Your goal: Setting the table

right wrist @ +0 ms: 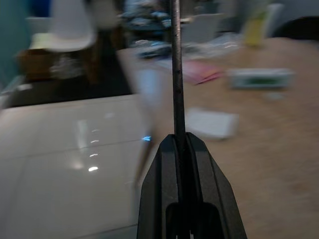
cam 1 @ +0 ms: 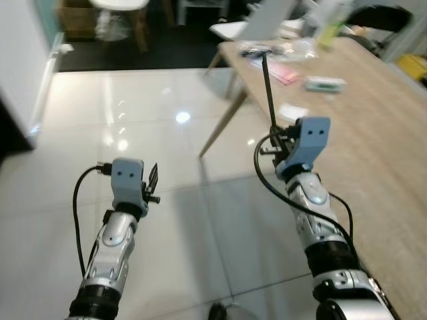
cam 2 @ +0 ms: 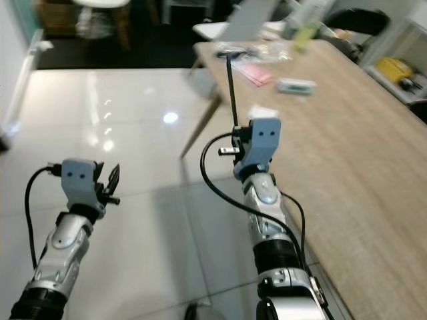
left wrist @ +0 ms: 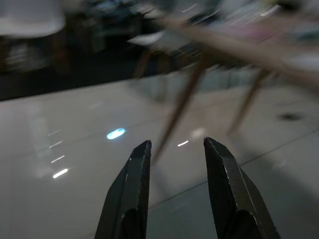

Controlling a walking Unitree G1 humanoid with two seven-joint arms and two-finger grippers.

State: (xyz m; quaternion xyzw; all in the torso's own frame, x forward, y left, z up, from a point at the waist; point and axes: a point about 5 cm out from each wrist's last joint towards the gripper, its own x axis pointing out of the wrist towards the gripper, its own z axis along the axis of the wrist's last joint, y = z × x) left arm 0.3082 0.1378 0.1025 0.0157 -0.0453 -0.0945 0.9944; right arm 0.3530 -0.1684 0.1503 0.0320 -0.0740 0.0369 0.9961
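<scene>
Right hand (right wrist: 180, 142) clamped tight on a thin dark rod (cam 1: 268, 87), fingers pressed together around its lower end. Looks like a chopstick or some slim utensil, hard to say which. Long axis running straight out of the grip, up and away, tip (cam 1: 264, 55) pointing toward the far end of the tabletop (cam 1: 373, 153). Hovering right at the near edge of that tabletop, rod leaning over the wood rather than the floor. Nothing touching down yet.

Left hand (left wrist: 174, 149) parted by a modest gap, carrying nothing, hanging over the floor (cam 1: 133, 133) well apart from the tabletop. So the right arm nearer by far, and already loaded; probably the one to place this piece.

Key relation: bare wood straight ahead and to the right of the rod, open space just past the edge. Likely calls for tipping that long axis down flat before letting go, otherwise risks a roll off the near edge.

Outward now: a small white card or napkin (right wrist: 212, 123) on the tabletop just beyond the right hand, a pale rectangular box (cam 1: 325, 84) with green on it farther along, pink sheets (cam 1: 283, 73) beside that, then blurred clutter at the far end. Angled wooden legs (cam 1: 223, 120) under the far left corner. Glossy white tile below, ceiling lights glinting off it. White chair (cam 1: 120, 5) and dark furniture at the back of the room.
</scene>
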